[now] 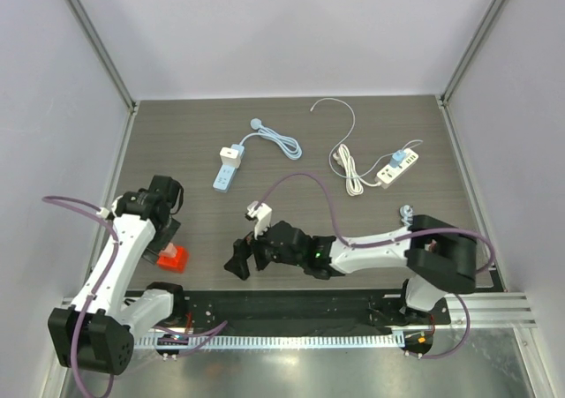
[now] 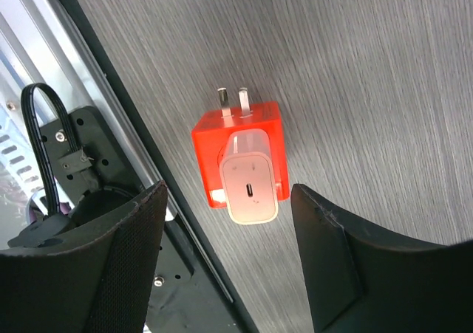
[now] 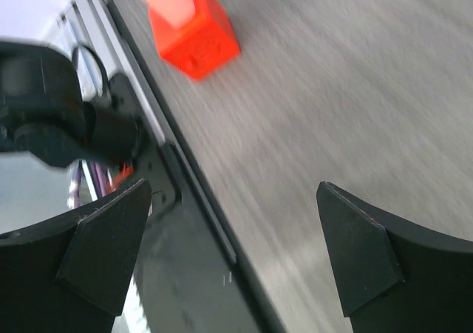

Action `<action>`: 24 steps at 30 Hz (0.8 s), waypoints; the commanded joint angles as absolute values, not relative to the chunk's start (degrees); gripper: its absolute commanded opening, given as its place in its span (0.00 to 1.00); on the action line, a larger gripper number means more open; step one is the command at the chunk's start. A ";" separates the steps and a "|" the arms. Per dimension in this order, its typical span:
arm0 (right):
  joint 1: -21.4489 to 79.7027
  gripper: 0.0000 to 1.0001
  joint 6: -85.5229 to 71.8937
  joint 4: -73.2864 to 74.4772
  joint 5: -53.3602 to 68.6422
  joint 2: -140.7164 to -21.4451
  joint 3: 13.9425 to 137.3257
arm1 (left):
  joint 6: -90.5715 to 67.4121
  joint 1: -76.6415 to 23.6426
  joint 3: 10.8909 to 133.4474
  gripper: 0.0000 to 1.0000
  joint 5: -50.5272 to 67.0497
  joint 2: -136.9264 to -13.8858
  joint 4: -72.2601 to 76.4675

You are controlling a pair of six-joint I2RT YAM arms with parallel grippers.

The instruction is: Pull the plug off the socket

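Note:
A red socket cube (image 1: 174, 259) lies near the table's near-left edge with a white plug (image 2: 250, 178) seated in it. In the left wrist view the red socket cube (image 2: 203, 137) shows two metal prongs at its far end. My left gripper (image 1: 168, 242) is open and hangs just above it; in its own view the left gripper (image 2: 229, 252) has the plug between and just beyond its fingertips, not touching. My right gripper (image 1: 237, 261) is open and empty, to the right of the socket and facing it. Its blurred view shows the right gripper (image 3: 233, 252) with the socket (image 3: 196, 34) ahead.
A black base rail (image 1: 309, 305) runs along the near edge, close beside the socket. A blue and white power strip (image 1: 226, 168) with its cable lies mid-table. A white power strip (image 1: 397, 168) with a blue plug and a loose white cable (image 1: 340, 107) lie at the back right.

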State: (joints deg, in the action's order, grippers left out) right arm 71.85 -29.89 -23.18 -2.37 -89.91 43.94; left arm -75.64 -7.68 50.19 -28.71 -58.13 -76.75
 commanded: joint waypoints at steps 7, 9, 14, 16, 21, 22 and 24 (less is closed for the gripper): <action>73.12 1.00 -21.62 -51.49 -6.06 -105.90 51.85 | -73.39 -6.77 48.52 0.66 -28.57 -60.55 -76.38; 73.30 1.00 -21.45 -54.91 -6.59 -109.14 53.34 | -72.60 -6.59 48.25 0.64 -27.95 -62.65 -75.33; 73.65 1.00 -21.45 -56.95 -6.95 -114.51 57.47 | -71.37 -6.33 48.34 0.41 -27.68 -65.56 -74.27; 73.65 1.00 -20.83 -56.87 -6.24 -116.36 58.27 | -70.67 -6.24 48.51 0.28 -27.86 -65.48 -74.09; 74.00 1.00 -18.02 -57.90 -4.84 -118.56 59.68 | -66.63 -6.15 47.99 0.00 -24.79 -63.20 -70.59; 73.92 1.00 -18.10 -58.70 -4.66 -118.65 59.59 | -66.01 -6.15 47.99 0.00 -24.26 -62.76 -70.14; 74.00 1.00 -18.37 -56.97 -4.66 -118.74 60.99 | -64.34 -6.24 48.16 0.00 -23.12 -61.96 -69.35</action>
State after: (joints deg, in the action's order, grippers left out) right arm 73.52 -20.45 -52.69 -4.49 -118.93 58.06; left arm -67.40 -6.50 48.10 -25.02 -63.64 -72.01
